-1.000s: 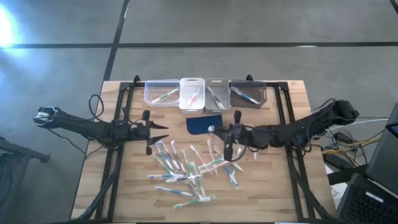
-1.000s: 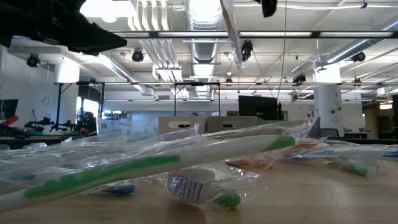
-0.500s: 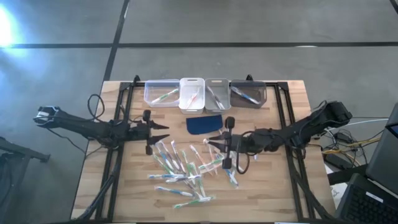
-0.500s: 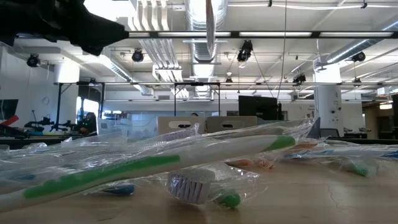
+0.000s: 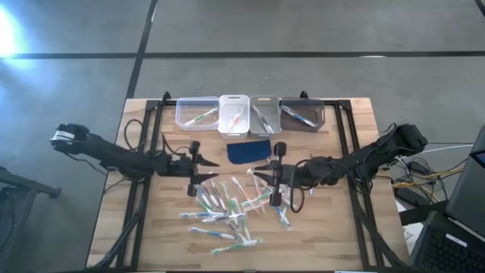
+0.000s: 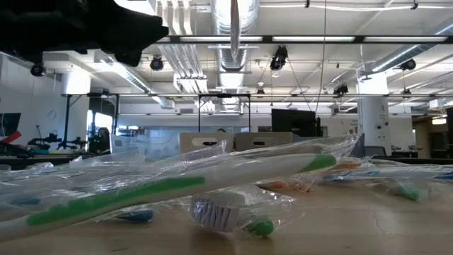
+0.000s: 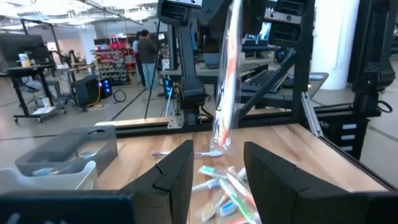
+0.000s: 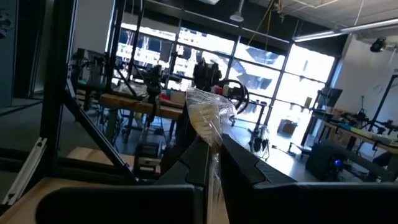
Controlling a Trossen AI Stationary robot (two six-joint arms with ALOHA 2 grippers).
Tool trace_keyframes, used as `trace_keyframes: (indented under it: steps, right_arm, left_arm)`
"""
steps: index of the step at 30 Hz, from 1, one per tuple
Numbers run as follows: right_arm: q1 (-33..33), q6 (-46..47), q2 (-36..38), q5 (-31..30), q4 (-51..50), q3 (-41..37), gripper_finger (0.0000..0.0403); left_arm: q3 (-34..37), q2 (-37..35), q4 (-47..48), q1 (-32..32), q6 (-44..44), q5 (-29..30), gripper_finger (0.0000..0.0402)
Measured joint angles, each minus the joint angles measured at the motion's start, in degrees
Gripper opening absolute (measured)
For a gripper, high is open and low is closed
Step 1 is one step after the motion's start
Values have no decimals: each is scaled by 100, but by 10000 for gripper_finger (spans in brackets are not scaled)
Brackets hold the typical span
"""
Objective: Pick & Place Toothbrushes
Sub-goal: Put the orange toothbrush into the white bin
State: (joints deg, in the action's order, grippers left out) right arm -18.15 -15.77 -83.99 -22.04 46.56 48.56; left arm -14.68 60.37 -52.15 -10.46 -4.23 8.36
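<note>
Gripping wrapped toothbrush [image 7: 225,74], right tool [image 5: 259,175]

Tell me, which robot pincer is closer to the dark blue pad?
The right one. The right pincer, shut on a wrapped toothbrush, hangs just beside the dark blue pad, toward the pile. The left pincer is open and sits farther off on the pad's other side.

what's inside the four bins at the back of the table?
Each bin shows toothbrushes: green accents in the leftmost, orange-red in the second, blue in the rightmost. Third bin's colours and exact counts can't be told from above.
</note>
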Motion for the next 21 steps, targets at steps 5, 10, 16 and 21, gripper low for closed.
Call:
trace_keyframes:
  steps: [5, 10, 16, 21]
  right_arm:
    - [4, -54, -21, 2, 312, 0, 18]
    - [4, -305, -278, 1, 841, 9, 18]
    - [4, -365, -373, -39, 980, 26, 18]
    - [4, -354, -382, -40, 976, 26, 18]
  left_arm:
    - [-373, 711, -352, 0, -167, -2, 147]
    - [-1019, 1387, -311, 0, -404, -11, 147]
    - [-1676, 1939, 63, 0, -627, -86, 147]
    - [-2107, 2256, 378, -2, -633, -105, 147]
